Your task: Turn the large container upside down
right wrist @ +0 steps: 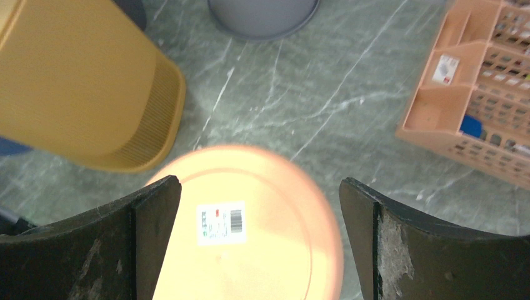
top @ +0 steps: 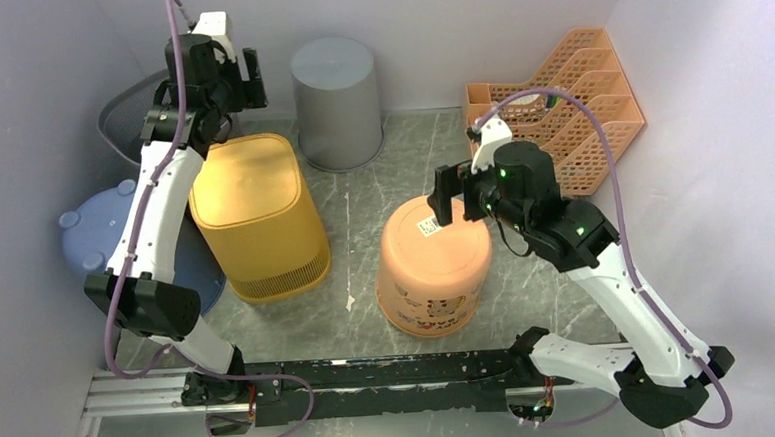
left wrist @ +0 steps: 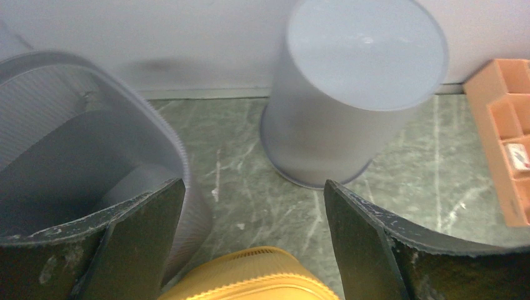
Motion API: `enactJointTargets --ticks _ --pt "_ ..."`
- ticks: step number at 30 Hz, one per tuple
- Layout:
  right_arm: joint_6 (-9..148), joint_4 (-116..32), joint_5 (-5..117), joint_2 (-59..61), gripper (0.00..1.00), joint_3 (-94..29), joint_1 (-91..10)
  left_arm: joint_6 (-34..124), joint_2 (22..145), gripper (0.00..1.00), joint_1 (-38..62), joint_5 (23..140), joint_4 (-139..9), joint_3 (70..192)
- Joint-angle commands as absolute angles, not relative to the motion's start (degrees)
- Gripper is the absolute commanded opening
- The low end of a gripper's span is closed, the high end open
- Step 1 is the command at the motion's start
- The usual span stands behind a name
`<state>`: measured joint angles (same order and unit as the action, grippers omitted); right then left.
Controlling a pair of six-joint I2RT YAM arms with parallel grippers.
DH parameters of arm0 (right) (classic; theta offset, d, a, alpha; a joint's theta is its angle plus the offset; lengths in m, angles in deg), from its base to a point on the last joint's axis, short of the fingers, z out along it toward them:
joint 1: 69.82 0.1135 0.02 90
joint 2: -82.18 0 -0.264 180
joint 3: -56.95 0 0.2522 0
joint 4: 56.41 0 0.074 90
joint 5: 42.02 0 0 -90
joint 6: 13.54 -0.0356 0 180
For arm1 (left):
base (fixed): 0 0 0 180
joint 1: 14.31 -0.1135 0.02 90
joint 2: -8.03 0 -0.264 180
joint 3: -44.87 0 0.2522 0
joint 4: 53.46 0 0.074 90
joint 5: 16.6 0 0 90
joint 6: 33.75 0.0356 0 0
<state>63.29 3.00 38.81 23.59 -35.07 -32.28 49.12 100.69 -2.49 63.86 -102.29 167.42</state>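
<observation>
The yellow container stood base-up on the surface. The left hand hung open at its 12 o'clock, and the right hand was open above the orange bucket.

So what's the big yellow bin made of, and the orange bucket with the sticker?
The yellow bin looks like matte plastic: one even colour, with fine moulded ribs near its rim. The orange bucket is probably plastic too, smoother and slightly shiny, with a paper-looking barcode sticker on its base.
</observation>
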Motion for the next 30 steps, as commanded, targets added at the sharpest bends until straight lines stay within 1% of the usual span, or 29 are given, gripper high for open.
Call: enactJointTargets --ticks 1,3,8,11,18,23,24,25,28,29,30 --pt "61.17 6.71 40.9 26.34 1.0 -32.21 -31.01 48.83 102.15 0.93 -6.83 61.94 -102.3 168.23" --pt "61.31 7.91 41.69 26.76 1.0 -32.08 -30.93 49.55 103.65 0.9 -7.24 61.8 -103.21 169.54" --pt "61.69 10.16 42.83 27.77 1.0 -31.73 -30.8 50.36 106.44 0.87 -7.54 62.27 -104.25 170.16" --pt "61.7 10.97 43.25 28.69 1.0 -31.85 -30.78 50.6 107.99 0.86 -7.58 63.37 -104.23 169.56" --pt "62.02 13.88 43.91 30.36 1.0 -32.76 -30.74 51.71 112.15 0.84 -7.72 60.79 -104.56 169.22" --pt "62.74 15.89 45.41 31.34 1.0 -32.45 -30.79 52.2 113.74 0.76 -7.8 59.06 -103.34 167.16" --pt "62.67 16.04 45.7 31.66 1.0 -31.96 -30.84 52.21 113.98 0.73 -7.87 58.93 -103.08 166.7" --pt "62.58 16.09 46.02 32.11 1.0 -31.4 -30.78 52.13 114.09 0.67 -7.89 58.86 -102.74 166.2" --pt "62.54 16.07 46.28 33.31 1.0 -30.05 -30.8 52.25 114.32 0.54 -7.89 58.49 -101.76 165.11" --pt "62.57 16.11 46.38 33.44 1.0 -29.89 -30.77 52.41 114.43 0.47 -7.88 57.99 -101.61 165.14" --pt "62.57 16.15 46.35 33.59 1.0 -29.78 -30.8 52.58 114.46 0.38 -7.89 57.6 -101.52 165.27"
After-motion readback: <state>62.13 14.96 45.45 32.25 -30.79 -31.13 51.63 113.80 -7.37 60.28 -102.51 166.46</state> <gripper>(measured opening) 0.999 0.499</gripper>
